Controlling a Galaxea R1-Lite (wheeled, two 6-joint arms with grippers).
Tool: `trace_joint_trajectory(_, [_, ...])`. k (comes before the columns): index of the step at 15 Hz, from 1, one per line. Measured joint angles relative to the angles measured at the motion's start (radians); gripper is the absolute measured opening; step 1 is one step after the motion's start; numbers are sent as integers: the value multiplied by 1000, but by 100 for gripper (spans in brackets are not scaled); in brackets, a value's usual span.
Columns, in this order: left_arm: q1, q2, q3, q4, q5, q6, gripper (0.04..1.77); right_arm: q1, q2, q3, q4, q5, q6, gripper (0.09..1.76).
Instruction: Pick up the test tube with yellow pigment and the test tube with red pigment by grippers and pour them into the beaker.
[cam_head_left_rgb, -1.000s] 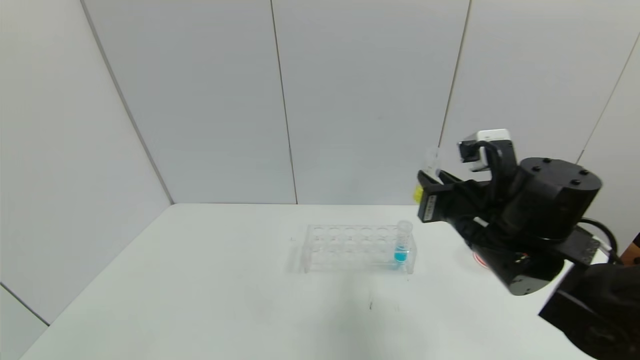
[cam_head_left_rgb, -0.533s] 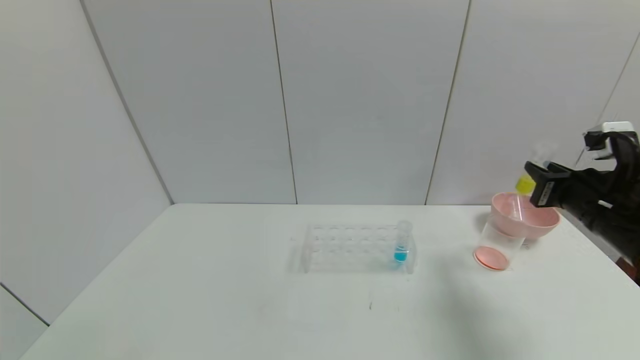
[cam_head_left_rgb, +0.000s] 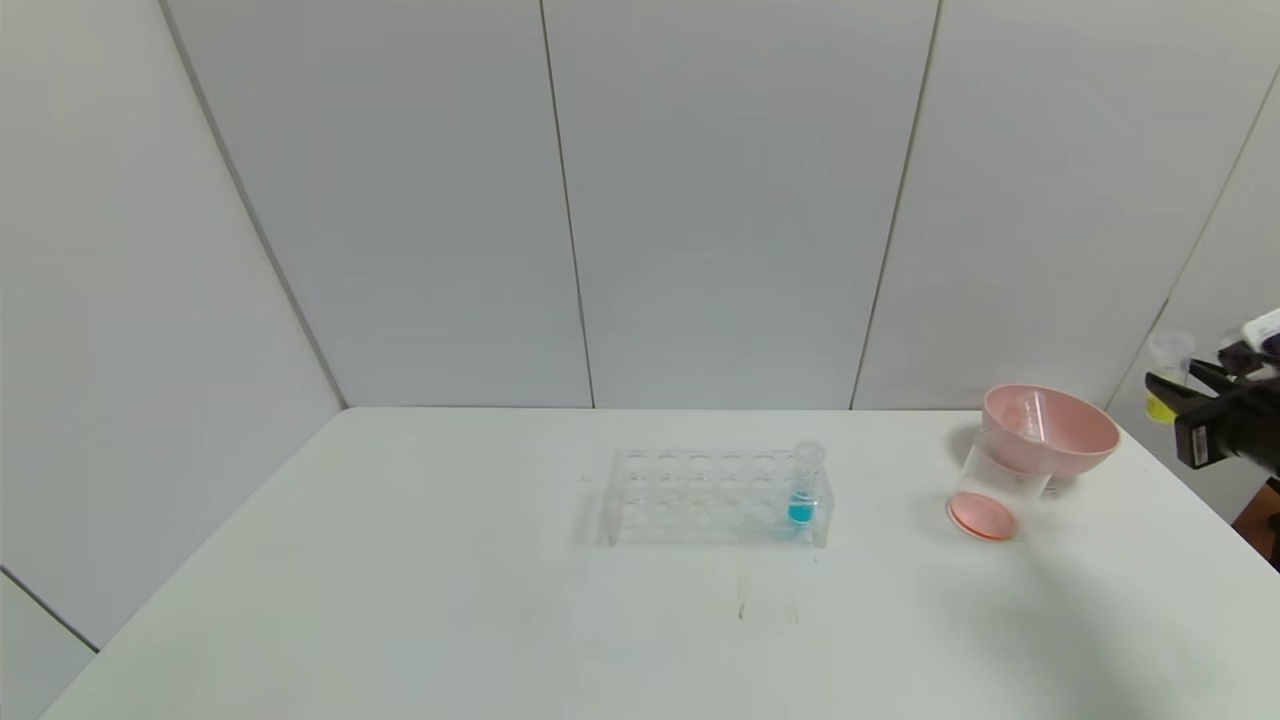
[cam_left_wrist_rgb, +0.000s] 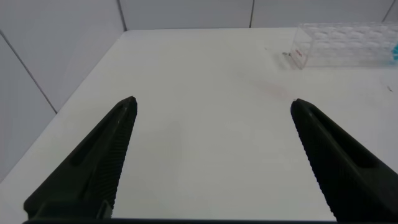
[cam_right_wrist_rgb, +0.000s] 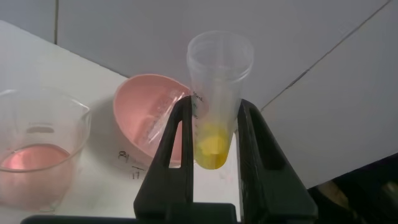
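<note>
Nearest in the right wrist view, the right tool (cam_right_wrist_rgb: 211, 146) is clamped on the test tube with yellow pigment (cam_right_wrist_rgb: 214, 118), held roughly upright with its open mouth up and the yellow liquid pooled at the round base between the two fingers (cam_right_wrist_rgb: 176, 143). Seen from the head, this tube (cam_head_left_rgb: 1163, 385) hangs at the far right, off the desk (cam_head_left_rgb: 500, 620) edge and well apart from the beaker (cam_head_left_rgb: 990, 495), which stands on the desk with a shallow layer of red liquid in its bottom; a pink bowl (cam_head_left_rgb: 1055, 430) stands just behind it, with a gap between them. No test tube with red pigment shows, so the red appears already poured. To pour well, the tube mouth should likely be brought over the beaker's open top, clear of the bowl, then tilted slowly so that the small yellow charge runs down inside the wall without splashing. Farther left, a clear tube rack (cam_head_left_rgb: 715, 495) holds one blue-liquid tube (cam_head_left_rgb: 805, 485) at its right end. The left tool (cam_left_wrist_rgb: 211, 155) hovers well above the desk, fingers spread apart and holding nothing. Faint graduation marks on the yellow tube and small dark marks near the bowl are too indistinct to read; no brand is visible.
</note>
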Motion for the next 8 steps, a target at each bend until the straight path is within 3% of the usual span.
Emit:
trace_joint_trajectory(5, [0,0,0,0,0,0,176,4,76,5,-123,69,-204,49])
trace_joint_trajectory(8, [0,0,0,0,0,0,176,6,140,5,-293,102,-271,49])
